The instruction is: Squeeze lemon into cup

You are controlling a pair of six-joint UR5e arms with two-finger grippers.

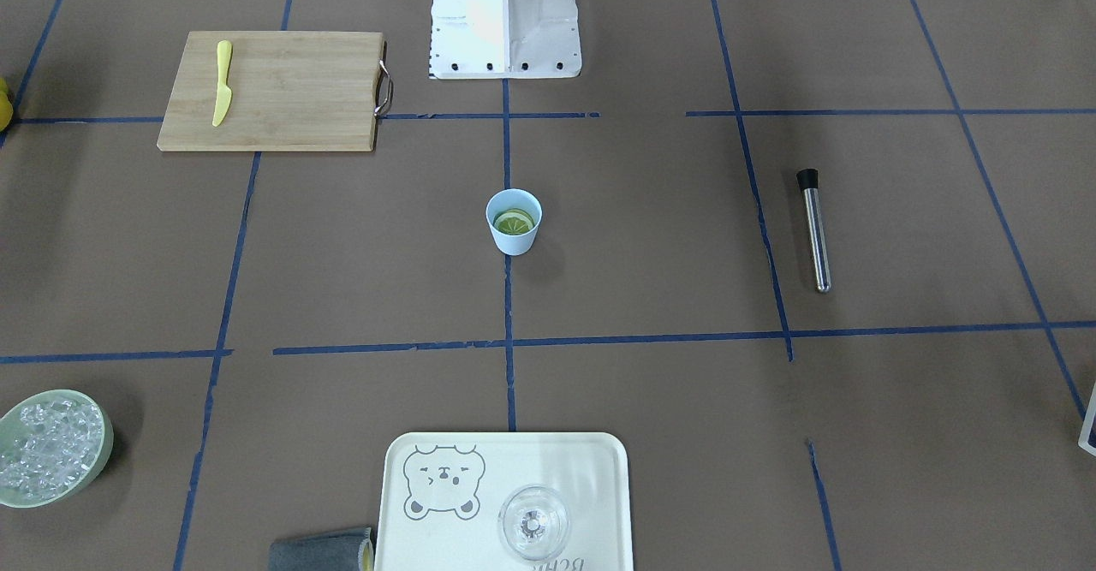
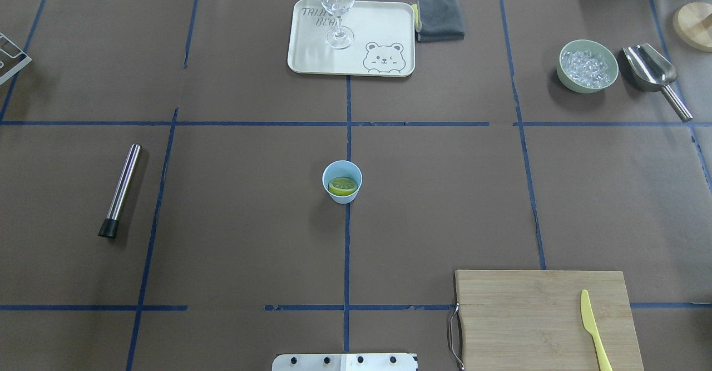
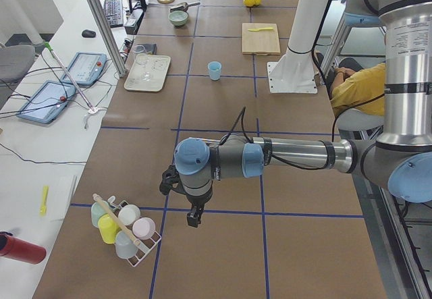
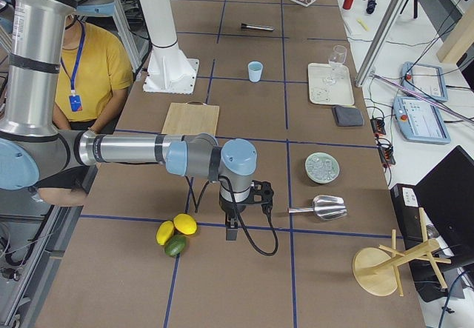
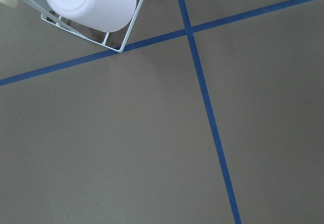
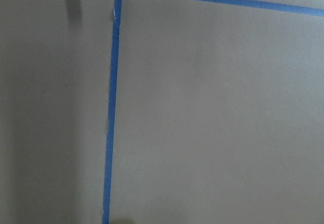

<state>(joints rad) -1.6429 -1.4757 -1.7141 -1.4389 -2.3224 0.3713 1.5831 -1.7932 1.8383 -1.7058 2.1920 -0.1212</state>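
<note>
Overhead view: the light blue cup (image 2: 341, 196) stands upright at the centre of the table (image 2: 239, 232), on a blue tape line. The lemon half (image 2: 342, 185) lies inside the cup, cut face up. On the far side, a tray (image 2: 311, 54) bears a wine glass (image 2: 338, 15). At near right, a cutting board (image 2: 528, 315) carries a yellow knife (image 2: 592, 326). Both arms hang well apart from the cup. The left claw (image 3: 194, 216) is beside a cup rack (image 3: 125, 235). The right claw (image 4: 231, 230) is near three whole citrus fruits (image 4: 176, 233). How far either claw is open cannot be told.
</note>
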